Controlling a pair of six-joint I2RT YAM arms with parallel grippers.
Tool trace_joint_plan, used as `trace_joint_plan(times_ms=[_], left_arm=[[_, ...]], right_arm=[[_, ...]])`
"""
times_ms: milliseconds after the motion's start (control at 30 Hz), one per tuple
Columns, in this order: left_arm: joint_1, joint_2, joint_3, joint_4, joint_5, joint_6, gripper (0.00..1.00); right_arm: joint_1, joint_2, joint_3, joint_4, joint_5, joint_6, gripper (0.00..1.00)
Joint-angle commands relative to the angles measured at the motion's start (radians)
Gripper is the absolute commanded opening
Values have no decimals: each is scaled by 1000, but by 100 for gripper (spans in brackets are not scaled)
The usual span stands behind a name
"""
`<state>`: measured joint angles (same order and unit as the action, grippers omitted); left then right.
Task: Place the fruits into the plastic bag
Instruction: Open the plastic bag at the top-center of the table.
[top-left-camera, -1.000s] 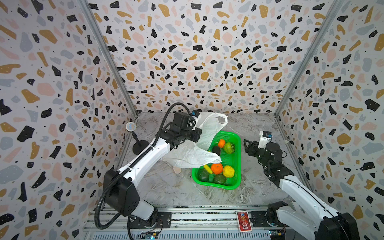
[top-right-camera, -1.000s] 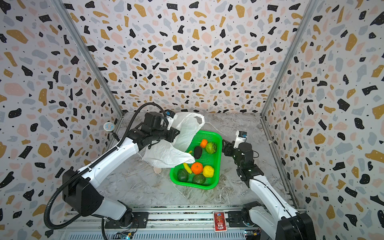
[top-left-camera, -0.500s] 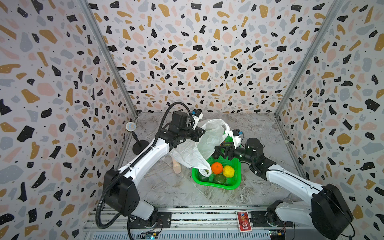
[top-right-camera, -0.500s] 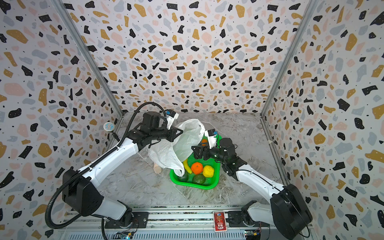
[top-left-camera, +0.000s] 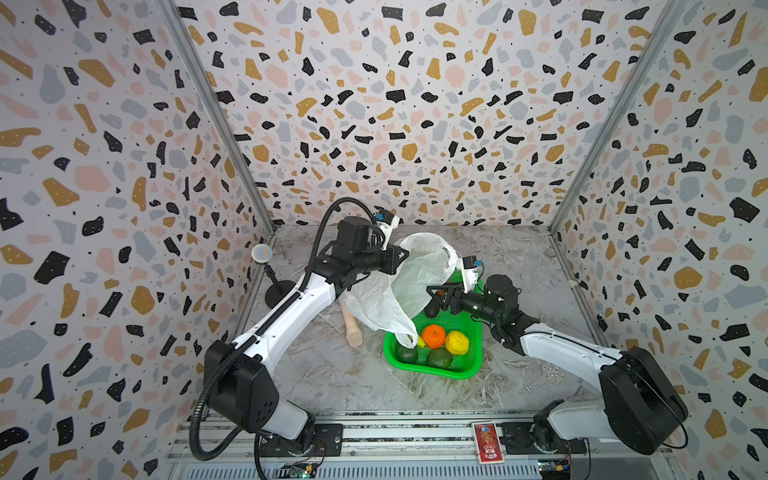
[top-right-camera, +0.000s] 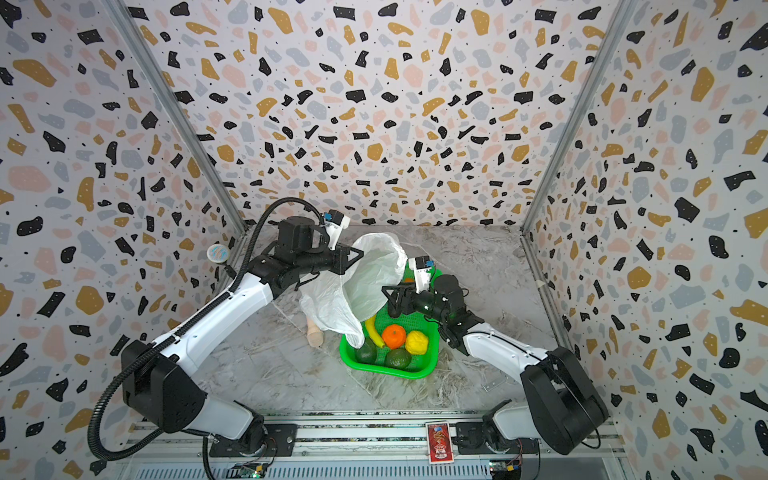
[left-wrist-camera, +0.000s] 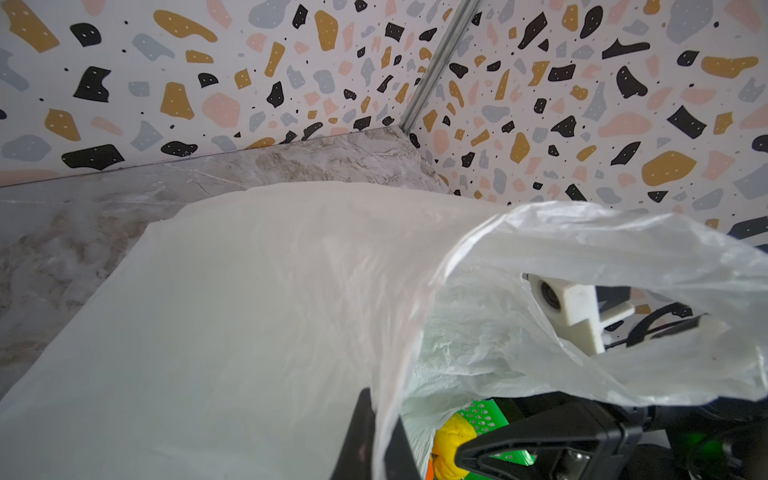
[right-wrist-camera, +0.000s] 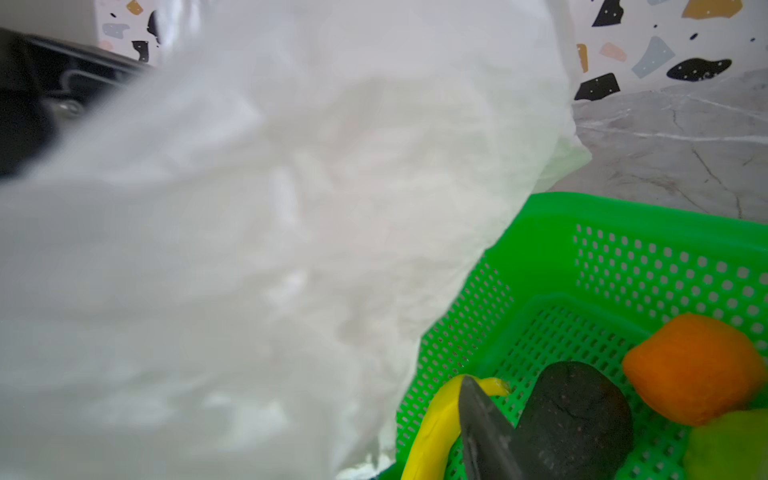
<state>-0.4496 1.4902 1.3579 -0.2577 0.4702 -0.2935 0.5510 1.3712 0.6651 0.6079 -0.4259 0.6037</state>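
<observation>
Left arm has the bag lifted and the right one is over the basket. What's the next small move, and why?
Probably close the right gripper on the free edge of the plastic bag, to spread its mouth wider. Its jaws stand open, with one finger behind that edge. The left gripper, shut on the plastic bag, holds the bag's mouth open close by.

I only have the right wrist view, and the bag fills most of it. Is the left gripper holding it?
Observer: Yes, the left gripper is shut on the bag at its rim.
Operator: What lies at the near end of the basket?
Observer: An orange, a lemon and two avocados.
Operator: Anything beside the basket?
Observer: A wooden stick on the table, its far end hidden by the bag.
</observation>
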Motion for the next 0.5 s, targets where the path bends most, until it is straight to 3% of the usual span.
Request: trace_joint_plan(times_ms=[0,200,333,467], left_arm=[[8,-23,39,32,21,-47,0],[16,-12,53,-16,-20,-40,0],[26,-10,81,-82,-103,-15,0],[39,-10,146,-194,-237,37,0]], right_arm=[[0,28,60,86,33,55,53],[0,74,113,110,24,77,2],[-12,42,131,25,74,31,0],[-56,15,193,-186,108,-37,0]])
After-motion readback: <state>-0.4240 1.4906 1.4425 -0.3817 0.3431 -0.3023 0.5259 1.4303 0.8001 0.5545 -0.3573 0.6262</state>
